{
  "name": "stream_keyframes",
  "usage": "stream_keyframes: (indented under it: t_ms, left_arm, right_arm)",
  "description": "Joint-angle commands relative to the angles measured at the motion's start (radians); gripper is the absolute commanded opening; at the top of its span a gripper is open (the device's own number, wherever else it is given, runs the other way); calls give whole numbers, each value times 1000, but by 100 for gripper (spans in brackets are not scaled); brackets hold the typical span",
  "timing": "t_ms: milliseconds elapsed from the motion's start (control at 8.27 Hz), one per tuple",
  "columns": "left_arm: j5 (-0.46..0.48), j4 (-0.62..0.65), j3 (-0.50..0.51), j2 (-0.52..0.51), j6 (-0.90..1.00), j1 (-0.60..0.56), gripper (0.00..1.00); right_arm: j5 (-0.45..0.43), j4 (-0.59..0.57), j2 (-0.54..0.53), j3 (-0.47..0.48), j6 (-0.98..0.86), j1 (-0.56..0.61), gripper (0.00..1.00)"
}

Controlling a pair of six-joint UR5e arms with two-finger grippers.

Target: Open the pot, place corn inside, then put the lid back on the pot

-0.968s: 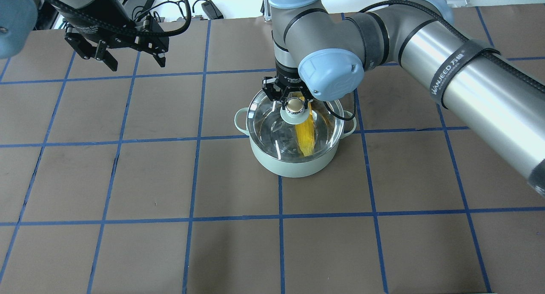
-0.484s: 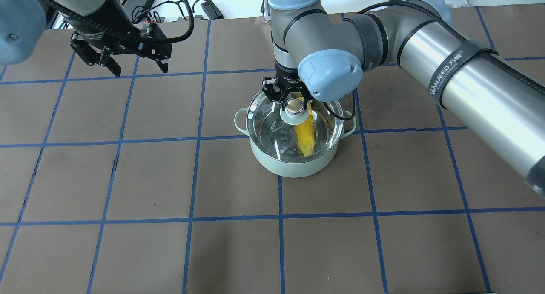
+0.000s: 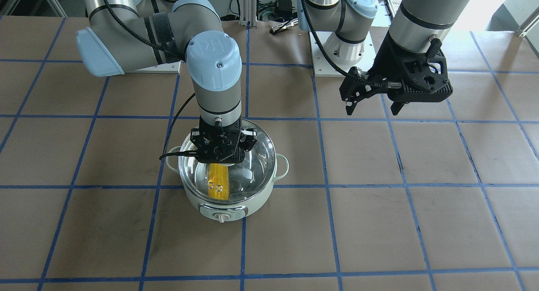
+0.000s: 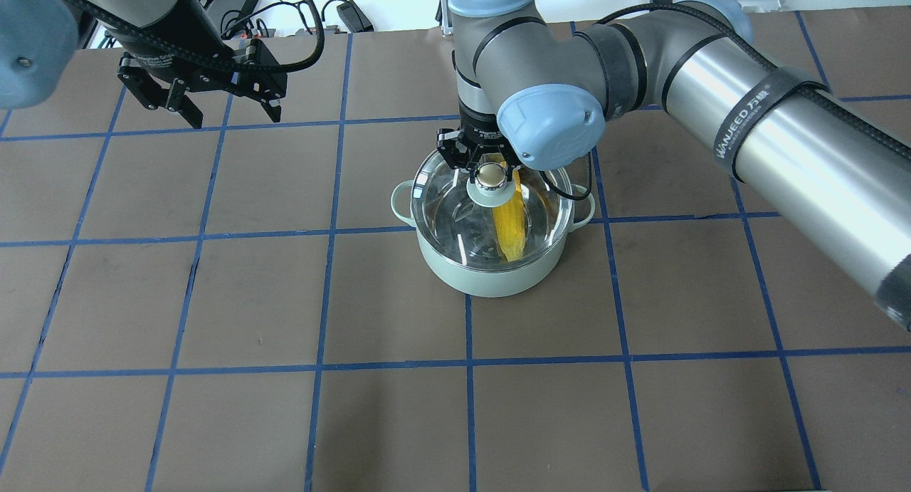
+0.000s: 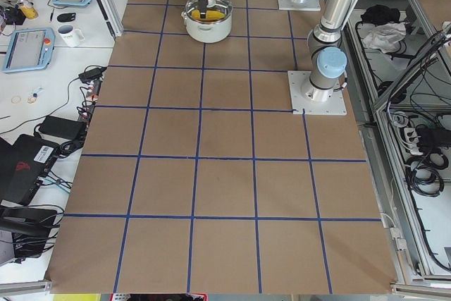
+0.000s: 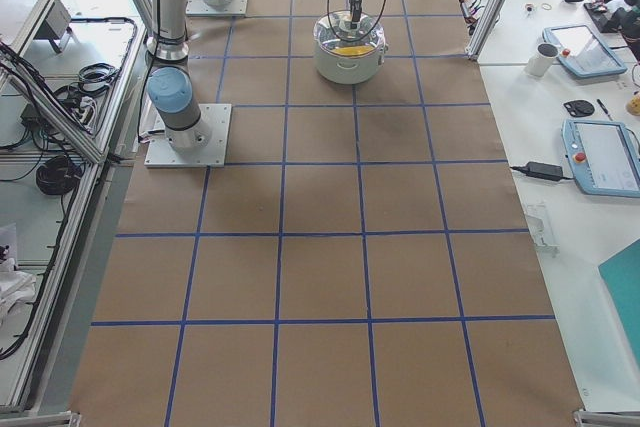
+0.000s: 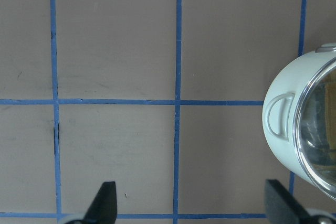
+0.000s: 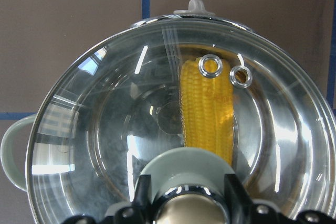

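The mint-green pot (image 4: 491,280) stands mid-table, its control dial (image 3: 222,217) facing away from the robot. The yellow corn (image 4: 512,230) lies inside it, seen through the glass in the right wrist view (image 8: 207,114). The clear glass lid (image 4: 455,214) sits on the pot's rim. My right gripper (image 4: 490,173) reaches straight down, its fingers closed on either side of the lid's beige knob (image 8: 186,211). My left gripper (image 4: 231,113) is open and empty, hovering above the table to the far left of the pot, whose handle shows in the left wrist view (image 7: 278,116).
The brown table has a blue tape grid (image 4: 327,232). The right arm's large elbow (image 4: 551,125) hangs over the far side of the pot. Cables and a power adapter (image 4: 354,13) lie beyond the table's far edge.
My left gripper has turned a little. My right gripper, the lid and the pot have hardly moved.
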Motion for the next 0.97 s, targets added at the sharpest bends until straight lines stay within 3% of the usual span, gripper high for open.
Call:
stream_keyframes:
  t_ms: [0, 363, 726, 847]
  left_arm:
    - [0, 0, 1, 0, 1, 0, 100]
    - [0, 2, 1, -3, 3, 0, 100]
    - [0, 2, 1, -3, 3, 0, 100]
    - [0, 3, 1, -3, 1, 0, 100]
  right_arm:
    - [-1, -9, 1, -1, -2, 0, 6]
    - [2, -11, 2, -1, -11, -2, 11]
    - [-3, -11, 5, 0, -11, -5, 48]
    - [-6, -15, 4, -1, -9, -6, 69]
